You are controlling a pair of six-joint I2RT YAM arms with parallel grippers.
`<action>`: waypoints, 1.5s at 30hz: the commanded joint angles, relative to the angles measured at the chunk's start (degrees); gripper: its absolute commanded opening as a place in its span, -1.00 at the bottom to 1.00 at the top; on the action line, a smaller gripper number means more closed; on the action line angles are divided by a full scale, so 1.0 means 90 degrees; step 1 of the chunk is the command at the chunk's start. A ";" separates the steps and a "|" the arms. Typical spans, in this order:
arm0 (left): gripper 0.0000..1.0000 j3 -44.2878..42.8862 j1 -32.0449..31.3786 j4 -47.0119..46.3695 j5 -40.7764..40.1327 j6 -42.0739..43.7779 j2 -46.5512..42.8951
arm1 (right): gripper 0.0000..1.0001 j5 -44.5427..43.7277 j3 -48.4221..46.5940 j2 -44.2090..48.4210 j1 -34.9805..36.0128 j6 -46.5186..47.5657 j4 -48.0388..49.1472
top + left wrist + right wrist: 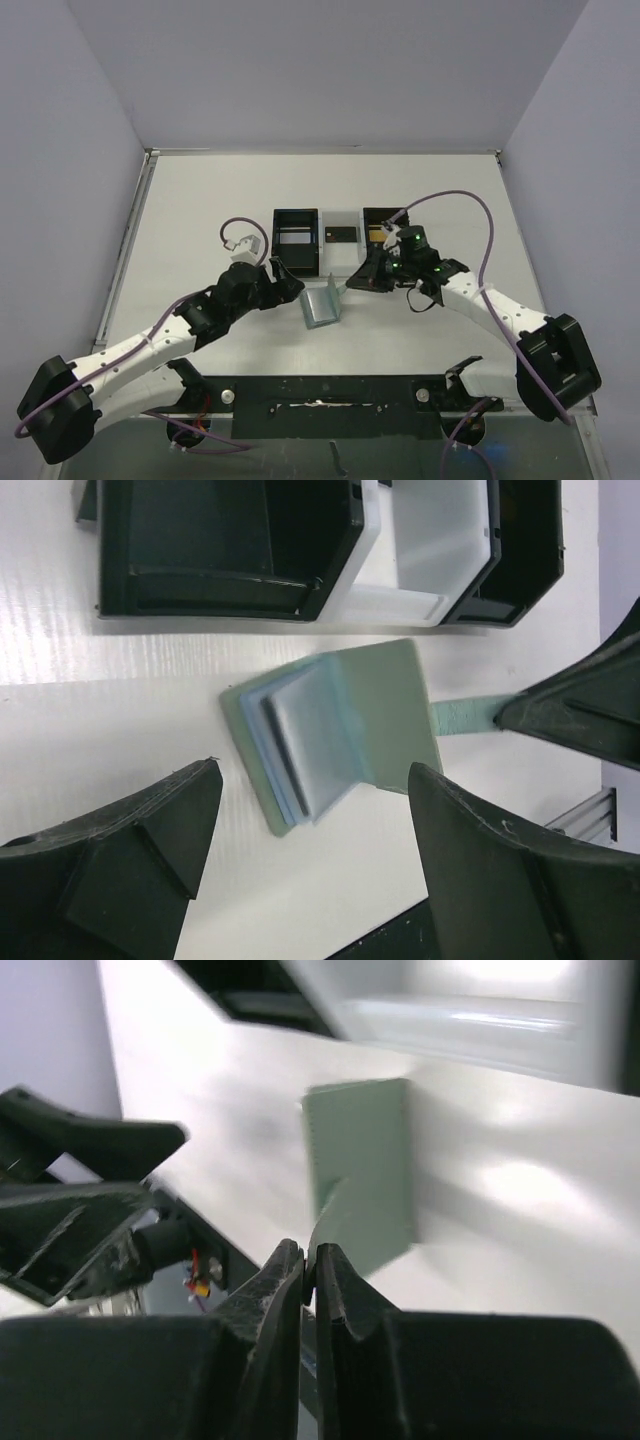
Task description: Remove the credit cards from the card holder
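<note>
The teal-grey card holder (pixel 322 306) stands half open on the table between my two grippers. In the left wrist view the card holder (pixel 385 710) shows a pale blue pocket with a pale grey-white card (pixel 318 730) in it and a dark edge beside that card. My right gripper (pixel 310 1260) is shut on the holder's small side tab (pixel 462 718) and holds one flap up. My left gripper (pixel 312 815) is open just short of the holder's near corner, touching nothing. A black card (pixel 342 234) and a gold-orange card (pixel 375 234) lie in the boxes behind.
Behind the holder stands a row of three: a black box (pixel 296 240), a white tray (pixel 340 222), and a second black box (pixel 380 216). The arms' base plate (pixel 320 400) runs along the near edge. Grey walls close in the table.
</note>
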State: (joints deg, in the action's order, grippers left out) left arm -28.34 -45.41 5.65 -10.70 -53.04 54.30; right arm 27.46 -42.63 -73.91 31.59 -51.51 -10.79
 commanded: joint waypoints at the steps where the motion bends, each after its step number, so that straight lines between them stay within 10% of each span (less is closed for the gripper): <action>1: 0.48 -0.0011 0.0088 -0.0851 0.0706 0.0191 0.0244 | -1.00 -0.0013 0.0982 0.0466 -0.0748 0.0016 -0.0124; 15: 0.24 -0.1011 0.0078 -0.1306 0.2490 0.0920 0.2440 | -0.96 -0.0085 0.2481 0.0752 -0.0882 -0.0229 0.0466; 45: 0.16 -0.1088 -0.0001 -0.1925 0.2889 0.1106 0.3110 | -0.93 -0.0034 0.2174 0.0373 -0.0888 0.0028 0.0461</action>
State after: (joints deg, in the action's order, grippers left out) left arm -36.80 -45.21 -6.70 10.94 -44.58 80.55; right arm 27.03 -20.62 -70.52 23.97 -51.81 -8.60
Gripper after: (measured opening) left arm 0.620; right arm 0.066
